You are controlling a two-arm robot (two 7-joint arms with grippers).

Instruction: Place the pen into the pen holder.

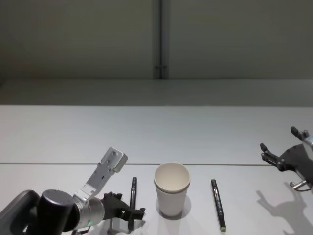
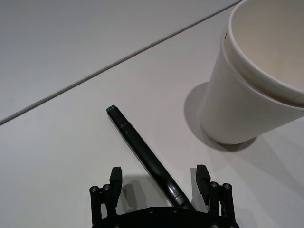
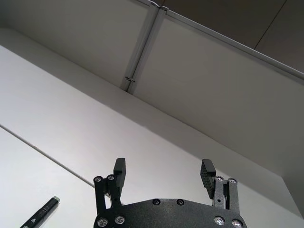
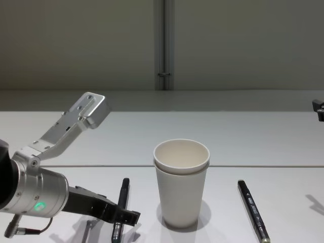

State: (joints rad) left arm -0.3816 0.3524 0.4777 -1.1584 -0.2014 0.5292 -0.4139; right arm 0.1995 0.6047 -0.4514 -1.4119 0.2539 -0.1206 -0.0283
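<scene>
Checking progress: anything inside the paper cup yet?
Nothing visible inside the pen holder: bare inner wall, nothing above the rim. Its floor is hidden. Left pen and right pen lie on the table.

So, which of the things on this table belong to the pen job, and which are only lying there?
For the job:
- off-white tapered paper cup, the pen holder
- slim black pen left of it, lying between the fingers of the open left gripper

Lying about:
- second black pen right of the cup, untouched
- right gripper, open, raised off to the right
</scene>
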